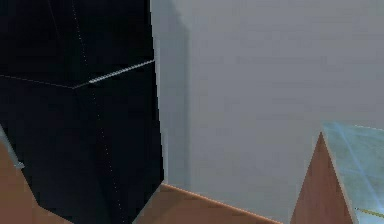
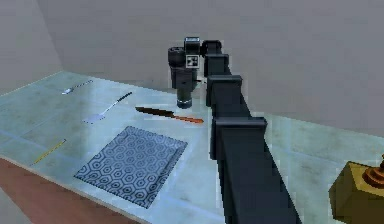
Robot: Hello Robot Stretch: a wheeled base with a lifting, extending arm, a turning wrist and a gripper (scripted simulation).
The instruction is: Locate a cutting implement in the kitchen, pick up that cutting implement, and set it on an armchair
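While hand (image 2: 185, 99) nr knife (image 2: 170, 114), well in from counter (image 2: 50, 115) front edge, can't tell if holding.

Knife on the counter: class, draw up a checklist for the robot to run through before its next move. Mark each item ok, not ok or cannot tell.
1. The knife lies flat on the counter, in plain sight: ok.
2. The gripper is out near the knife: ok.
3. The gripper is lined up over the knife or touching it: cannot tell.
4. The gripper holds nothing else: cannot tell, since the knife lies right by its far end.
5. Neighbouring things are clear of the knife: ok, the pale utensil and the patterned mat lie apart from it.
6. Room to drive ahead afterwards: probably not ok, a black fridge stands close in front.
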